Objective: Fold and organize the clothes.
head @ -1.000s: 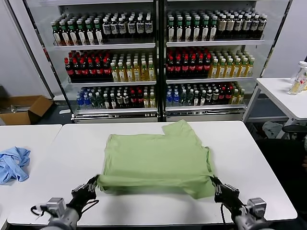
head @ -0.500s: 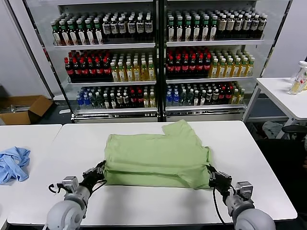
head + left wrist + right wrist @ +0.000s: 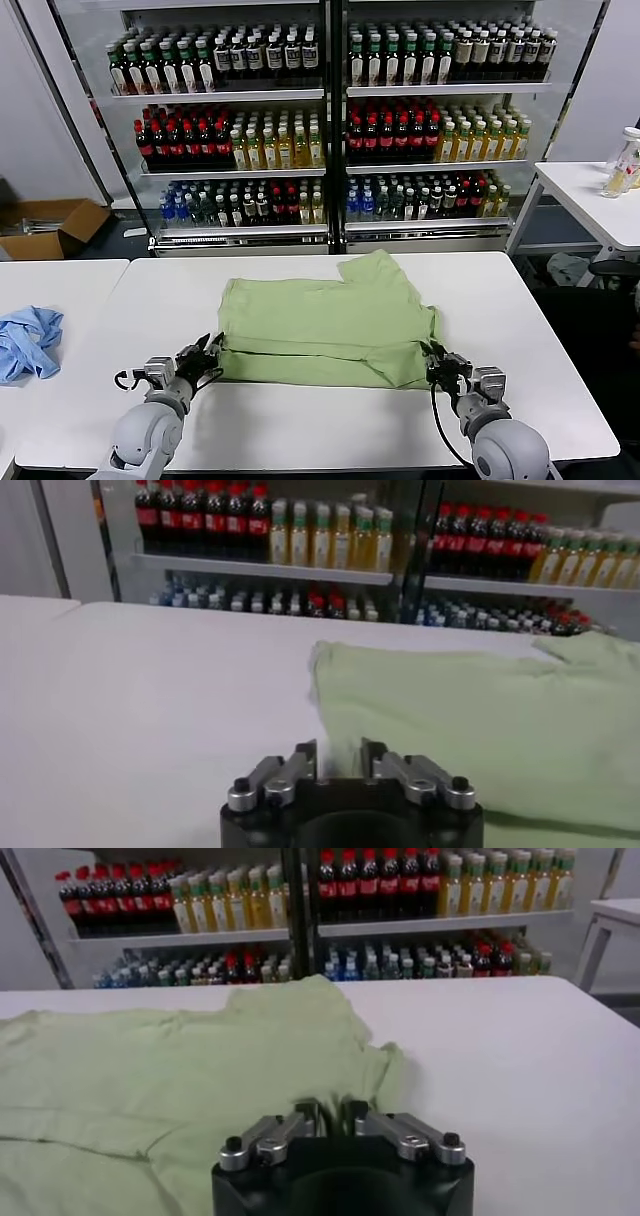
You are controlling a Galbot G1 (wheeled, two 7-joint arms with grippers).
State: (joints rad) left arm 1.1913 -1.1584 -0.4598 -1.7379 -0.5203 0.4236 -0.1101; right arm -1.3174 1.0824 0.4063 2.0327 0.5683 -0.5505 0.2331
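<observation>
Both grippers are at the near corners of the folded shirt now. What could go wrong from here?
1. The left gripper and right gripper sit right at the shirt hem; pulling back with cloth snagged between the fingers could drag the fold open.
2. A sleeve sticks out at the far edge, so the next fold may come out lopsided.
3. The folded near edge looks loosely stacked and could slide on the smooth table.

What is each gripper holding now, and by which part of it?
Neither holds anything. The left gripper and right gripper sit at the green shirt's near corners, but their fingers are open.
</observation>
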